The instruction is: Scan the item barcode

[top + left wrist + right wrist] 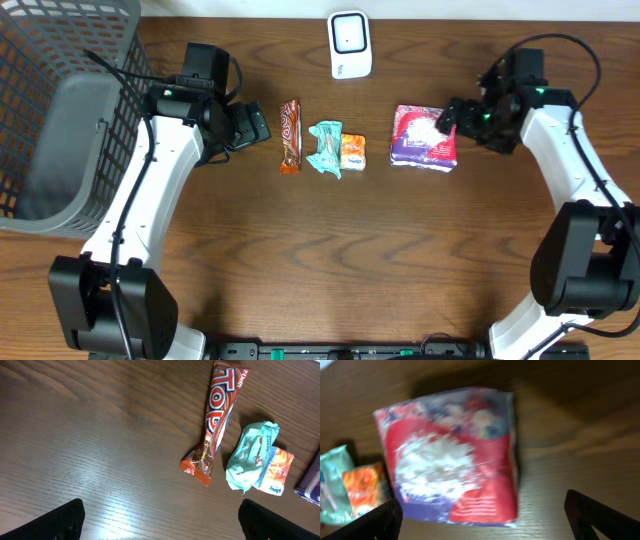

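A red and purple snack bag [425, 137] lies flat on the table right of centre. My right gripper [447, 117] hovers at its right edge, open and empty. In the right wrist view the bag [452, 455] looks blurred, just ahead of the wide-spread gripper [482, 520]. The white barcode scanner [349, 43] stands at the back centre. My left gripper [256, 125] is open beside a brown-orange Top bar [290, 136]. In the left wrist view the bar [216, 415] lies ahead of the gripper [160, 520], apart from it.
A teal packet [327, 148] and a small orange packet [352, 152] lie touching between the bar and the bag; both show in the left wrist view [251, 452] [275, 471]. A grey wire basket [60, 110] fills the back left corner.
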